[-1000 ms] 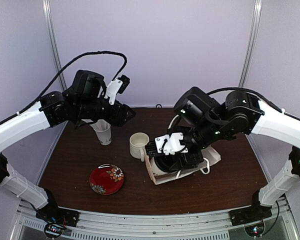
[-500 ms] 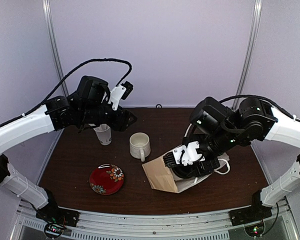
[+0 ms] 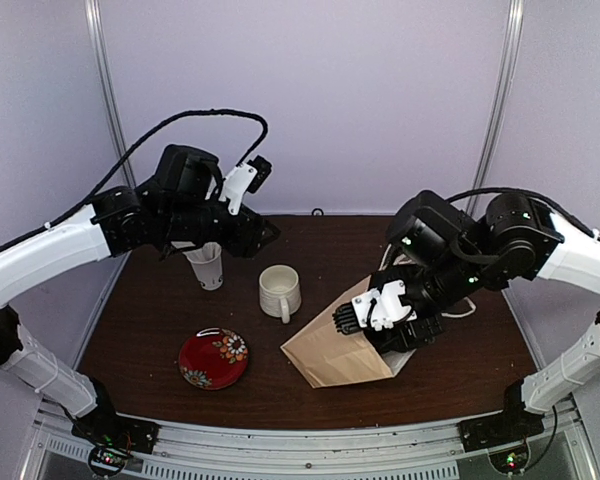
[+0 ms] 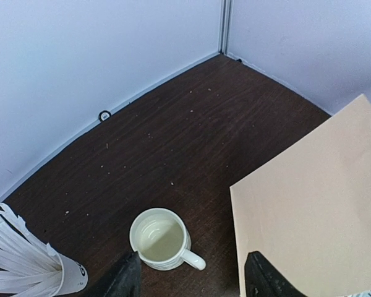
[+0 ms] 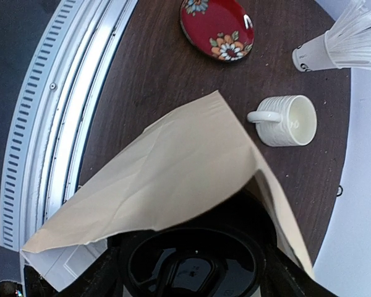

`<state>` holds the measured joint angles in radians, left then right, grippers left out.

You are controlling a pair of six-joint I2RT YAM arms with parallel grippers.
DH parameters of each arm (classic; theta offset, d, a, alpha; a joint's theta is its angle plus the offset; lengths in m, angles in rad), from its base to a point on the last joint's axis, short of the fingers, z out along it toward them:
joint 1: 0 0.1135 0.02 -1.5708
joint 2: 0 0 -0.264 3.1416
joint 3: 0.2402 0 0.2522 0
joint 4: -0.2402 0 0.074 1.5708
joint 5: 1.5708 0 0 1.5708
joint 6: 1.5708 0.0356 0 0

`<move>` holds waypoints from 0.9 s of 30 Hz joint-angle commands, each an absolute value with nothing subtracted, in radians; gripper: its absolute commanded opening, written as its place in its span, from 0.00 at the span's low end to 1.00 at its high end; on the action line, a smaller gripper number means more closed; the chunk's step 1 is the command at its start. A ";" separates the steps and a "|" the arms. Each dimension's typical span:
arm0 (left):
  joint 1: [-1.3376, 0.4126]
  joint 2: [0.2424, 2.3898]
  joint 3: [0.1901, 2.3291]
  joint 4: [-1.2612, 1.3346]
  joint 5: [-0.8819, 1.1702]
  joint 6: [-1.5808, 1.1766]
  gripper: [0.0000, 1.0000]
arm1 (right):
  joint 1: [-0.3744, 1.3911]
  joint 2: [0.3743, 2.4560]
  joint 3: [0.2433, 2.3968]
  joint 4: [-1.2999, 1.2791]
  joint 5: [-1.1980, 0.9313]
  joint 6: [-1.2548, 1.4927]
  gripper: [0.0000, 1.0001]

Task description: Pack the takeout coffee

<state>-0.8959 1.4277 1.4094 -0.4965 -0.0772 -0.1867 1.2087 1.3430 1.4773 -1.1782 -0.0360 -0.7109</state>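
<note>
The takeout coffee shows only as its round black lid (image 5: 191,266), low in the right wrist view; its white cup body is hidden. My right gripper (image 5: 191,281) is shut around it, one finger on each side of the lid, inside the open mouth of a tan paper bag (image 5: 173,173). In the top view the bag (image 3: 330,350) lies tilted at front centre, with my right gripper (image 3: 365,318) at its raised mouth. My left gripper (image 4: 193,281) is open and empty, high above the mug, at the back left in the top view (image 3: 255,235).
A white ceramic mug (image 3: 279,290) stands left of the bag and also shows in both wrist views (image 4: 159,238) (image 5: 289,120). A small paper cup of white straws (image 3: 208,265) stands at back left. A red flowered plate (image 3: 213,358) lies at front left.
My right gripper has moved right and slightly to the front with the coffee. The bag has swung with it and now lies tilted with its mouth raised. My left arm has shifted slightly right.
</note>
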 commanded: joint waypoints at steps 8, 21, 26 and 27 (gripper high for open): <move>-1.085 1.211 1.269 -0.454 -0.194 -0.195 0.61 | 1.168 1.454 1.710 -1.127 -0.074 -0.654 0.43; -1.229 1.318 1.266 -0.325 -0.338 -0.415 0.61 | 1.040 1.461 1.750 -1.159 -0.154 -0.596 0.44; -1.228 1.376 1.345 -0.317 -0.402 -0.457 0.61 | 1.019 1.445 1.741 -1.153 -0.172 -0.591 0.44; -1.229 1.398 1.381 -0.354 -0.406 -0.456 0.61 | 1.019 1.444 1.741 -1.152 -0.176 -0.589 0.44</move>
<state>-1.2278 1.3529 1.2568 -0.3851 -0.3283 -0.4049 1.0290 1.4734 1.7367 -1.1488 -0.1471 -0.6121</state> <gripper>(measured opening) 0.611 0.725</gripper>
